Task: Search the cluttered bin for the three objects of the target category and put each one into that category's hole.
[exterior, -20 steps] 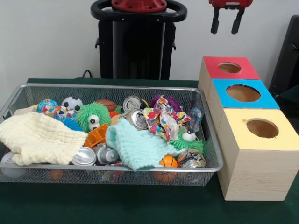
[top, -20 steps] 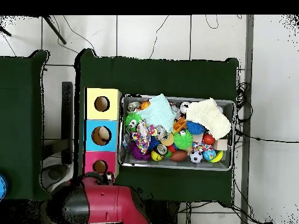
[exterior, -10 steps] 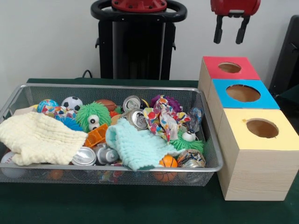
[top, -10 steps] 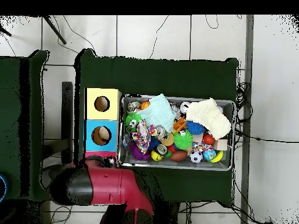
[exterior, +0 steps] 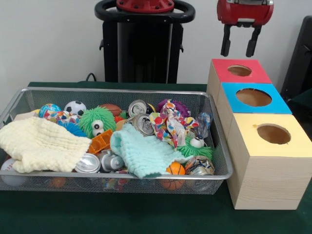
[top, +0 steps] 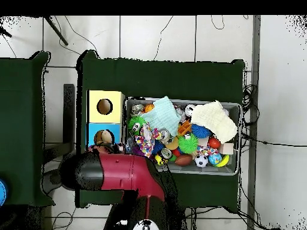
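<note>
My gripper [exterior: 238, 52] hangs open and empty above the hole of the red-topped box [exterior: 258, 73] at the back right. The wire bin [exterior: 220, 146] is packed with clutter: crushed cans [exterior: 144, 124], a soccer ball [exterior: 75, 107], a small basketball [exterior: 175, 169], a green fuzzy toy [exterior: 96, 121], a cream cloth [exterior: 41, 144], a mint cloth [exterior: 141, 151] and a patterned cloth [exterior: 168, 124]. In the overhead view my red arm [top: 114, 173] covers the red box and the gripper is hidden beneath it.
Beside the bin, three wooden boxes stand in a row: red, blue [exterior: 278, 105] and yellow [exterior: 297, 146], each with a round hole on top. From overhead, the yellow box [top: 94, 97] and blue box [top: 92, 129] lie left of the bin [top: 238, 138].
The gripper has moved level over the red box, still open. From overhead, the arm has swung up over the red box toward the bin's corner.
</note>
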{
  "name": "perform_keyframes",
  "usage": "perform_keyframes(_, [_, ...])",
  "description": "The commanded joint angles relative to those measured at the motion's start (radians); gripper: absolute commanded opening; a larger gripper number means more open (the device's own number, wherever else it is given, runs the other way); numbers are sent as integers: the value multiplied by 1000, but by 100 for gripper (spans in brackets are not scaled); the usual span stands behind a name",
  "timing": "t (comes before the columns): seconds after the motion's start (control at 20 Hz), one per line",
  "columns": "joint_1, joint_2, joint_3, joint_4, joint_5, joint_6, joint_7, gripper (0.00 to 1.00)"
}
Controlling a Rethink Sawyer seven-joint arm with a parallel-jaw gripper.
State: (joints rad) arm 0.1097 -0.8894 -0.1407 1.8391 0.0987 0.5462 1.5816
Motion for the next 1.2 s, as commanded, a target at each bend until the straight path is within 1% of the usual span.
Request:
perform_keyframes(0.05, [-61,72,87,-141,44,115,142,100])
perform_keyframes(0.4, [-61,110,72,-217,25,136,139,100])
perform_keyframes(0.8, [-68,131,80,-218,32,104,142,100])
perform_keyframes(1.0, [-52,146,82,-230,35,89,156,100])
perform_keyframes(1.2, [-23,156,68,-249,27,106,173,100])
